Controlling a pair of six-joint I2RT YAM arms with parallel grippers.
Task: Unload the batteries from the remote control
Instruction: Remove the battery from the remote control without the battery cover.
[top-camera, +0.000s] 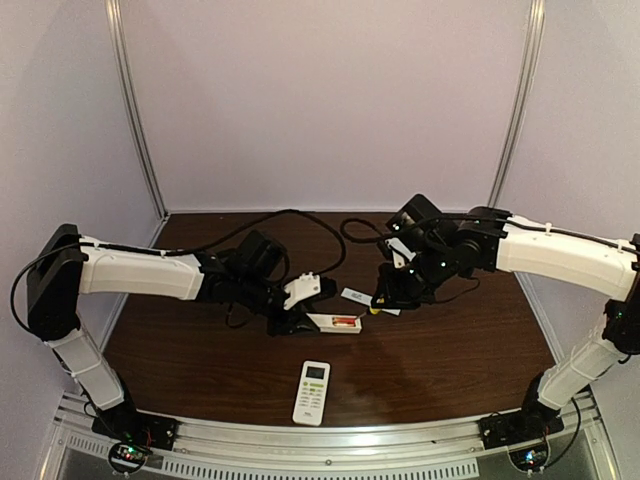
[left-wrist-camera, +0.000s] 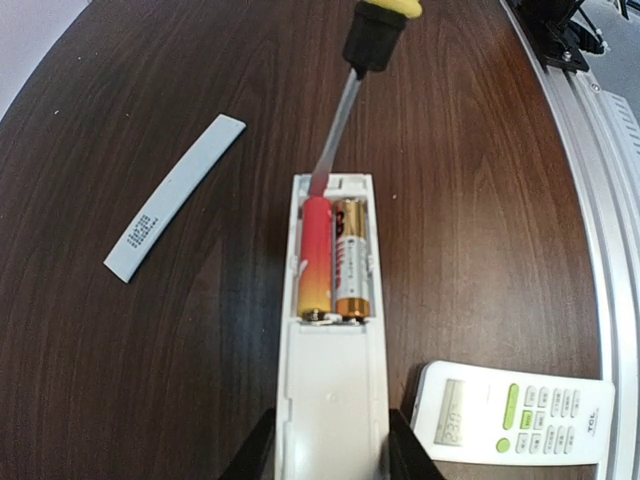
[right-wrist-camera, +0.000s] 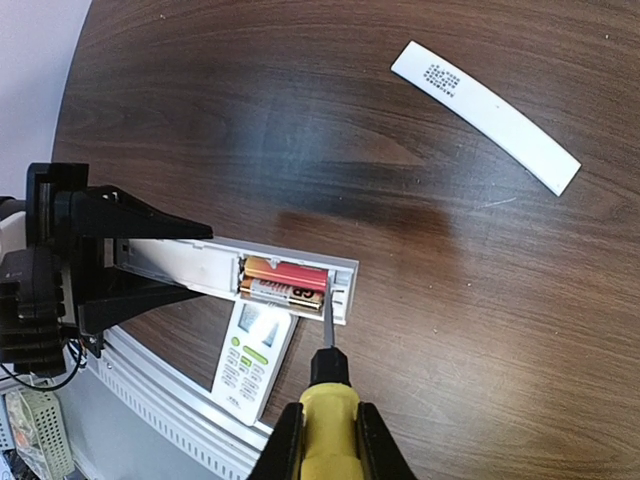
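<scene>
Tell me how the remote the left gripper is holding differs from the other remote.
The held remote, clamped by the left gripper, is back up with its bay open and two batteries showing; the loose remote lies face up, screen and buttons showing. The screwdriver tip is in the held remote's bay; nothing touches the loose remote. Both are white.

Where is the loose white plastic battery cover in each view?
Top external: white plastic battery cover mid-table, just beyond the open white remote.
Left wrist: cover upper left.
Right wrist: cover upper right.
Shared landmark: that remote's gold-and-red batteries.
</scene>
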